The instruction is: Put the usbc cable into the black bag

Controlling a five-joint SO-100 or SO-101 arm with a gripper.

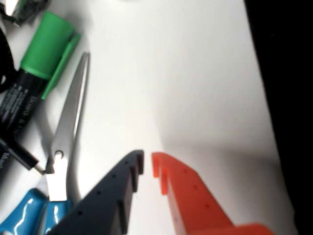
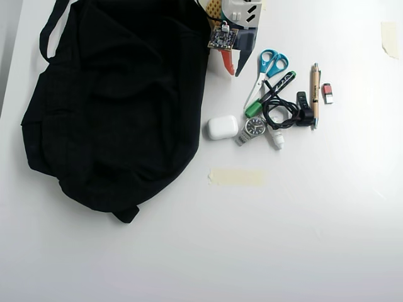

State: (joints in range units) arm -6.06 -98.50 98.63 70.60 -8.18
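The black USB-C cable (image 2: 278, 112) lies coiled on the white table among small items, to the right of the black bag (image 2: 119, 100). In the wrist view its plug (image 1: 22, 157) shows at the left edge, and the bag is the dark mass (image 1: 288, 98) on the right. My gripper (image 2: 234, 69) hangs at the table's top edge between the bag and the items. In the wrist view the gripper (image 1: 147, 164) has one black finger and one orange finger almost touching, with nothing between them, above bare table.
Blue-handled scissors (image 2: 271, 65) and a green-capped marker (image 2: 269, 94) lie just right of the gripper. A white earbud case (image 2: 222, 127), a watch (image 2: 254, 128), a pen (image 2: 315, 94) and a red stick (image 2: 327, 93) lie nearby. A tape strip (image 2: 237, 177) is below.
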